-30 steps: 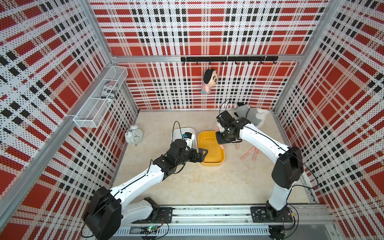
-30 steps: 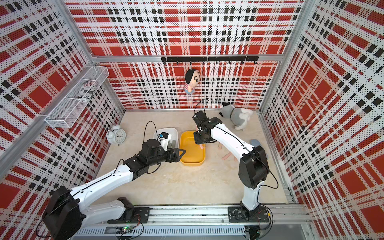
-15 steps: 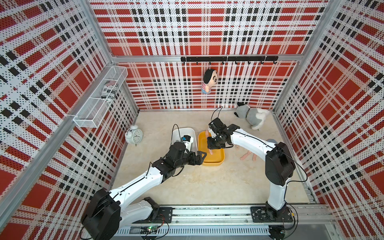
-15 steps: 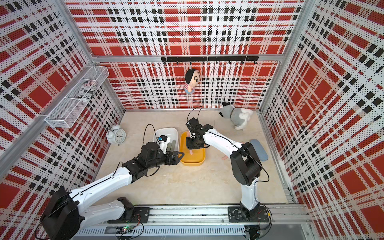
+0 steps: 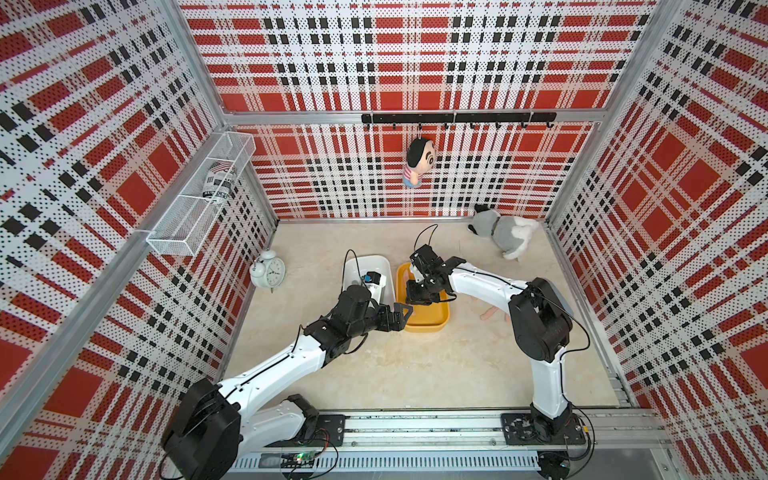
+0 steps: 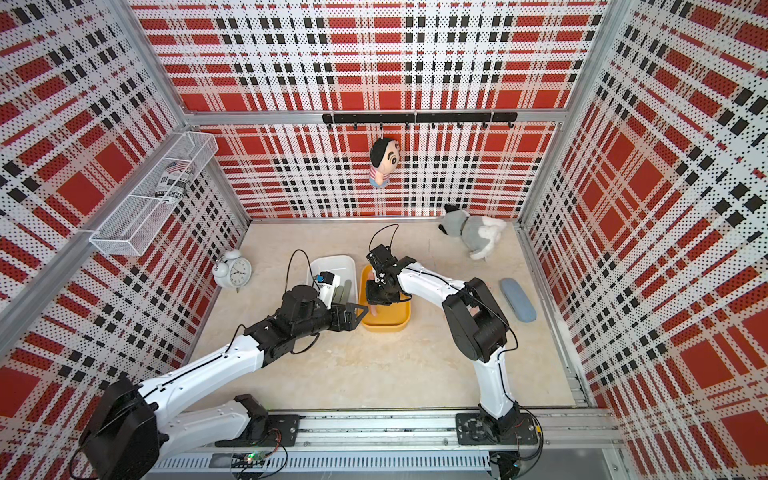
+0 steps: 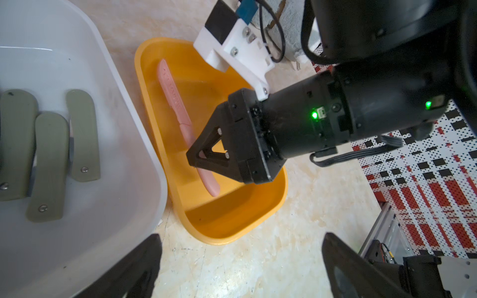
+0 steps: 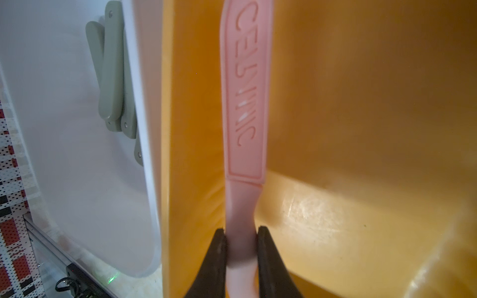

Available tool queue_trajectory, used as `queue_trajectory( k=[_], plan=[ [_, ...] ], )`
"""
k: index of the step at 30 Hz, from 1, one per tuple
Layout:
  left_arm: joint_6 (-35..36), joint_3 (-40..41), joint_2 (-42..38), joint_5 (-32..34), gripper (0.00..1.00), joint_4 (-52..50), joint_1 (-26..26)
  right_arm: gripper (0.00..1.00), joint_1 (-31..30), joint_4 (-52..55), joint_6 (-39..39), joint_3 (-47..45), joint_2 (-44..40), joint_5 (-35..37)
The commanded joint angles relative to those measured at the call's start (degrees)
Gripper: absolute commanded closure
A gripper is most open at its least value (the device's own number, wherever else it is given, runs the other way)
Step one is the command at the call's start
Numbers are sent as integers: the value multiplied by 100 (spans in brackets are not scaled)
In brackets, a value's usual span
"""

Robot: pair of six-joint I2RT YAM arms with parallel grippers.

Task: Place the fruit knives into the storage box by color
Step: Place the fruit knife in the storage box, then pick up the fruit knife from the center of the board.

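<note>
Working over beige tabletop (image 5: 395,374) between plaid walls (image 5: 415,62), right tool (image 8: 242,233) pinches pink knife (image 8: 245,103); left tool (image 7: 240,260) gapes.

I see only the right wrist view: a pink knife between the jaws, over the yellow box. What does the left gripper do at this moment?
Observer: The left gripper hangs open and empty beside the near corner of the yellow box.
Operator: Does any other knife lie in that box?
Observer: In the left wrist view none shows besides the held pink knife, but the right gripper hides part of the floor.
Operator: Are there pink knives outside the box?
Observer: Yes. In a top view, loose pink knives lie on the table, to the right of the box.
</note>
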State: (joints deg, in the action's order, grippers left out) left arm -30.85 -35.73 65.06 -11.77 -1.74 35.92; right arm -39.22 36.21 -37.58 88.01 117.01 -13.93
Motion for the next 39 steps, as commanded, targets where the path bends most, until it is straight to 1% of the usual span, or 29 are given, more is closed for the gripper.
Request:
queue_trajectory(
  k=[1,9,16,24,32,35,39],
  plan=[
    [-2,50,-116,-2,2,130,-50,80,-36,-145,-55,51,188,-39],
    [0,73,-165,38,2,74,-50,76,4,-190,-51,-68,208,-4],
    [-9,99,-239,87,2,41,-50,64,58,-209,-22,-109,191,-21],
    [0,83,-221,95,2,24,-50,59,139,-206,22,-141,-51,5],
    [-4,14,-222,88,1,-43,-55,42,297,-122,125,-117,-432,121],
    [-8,-30,-222,78,2,-51,-51,39,338,-96,186,-88,-486,104],
    [-26,-115,-222,44,2,-76,-50,37,350,-46,294,-5,-573,84]
  ],
)
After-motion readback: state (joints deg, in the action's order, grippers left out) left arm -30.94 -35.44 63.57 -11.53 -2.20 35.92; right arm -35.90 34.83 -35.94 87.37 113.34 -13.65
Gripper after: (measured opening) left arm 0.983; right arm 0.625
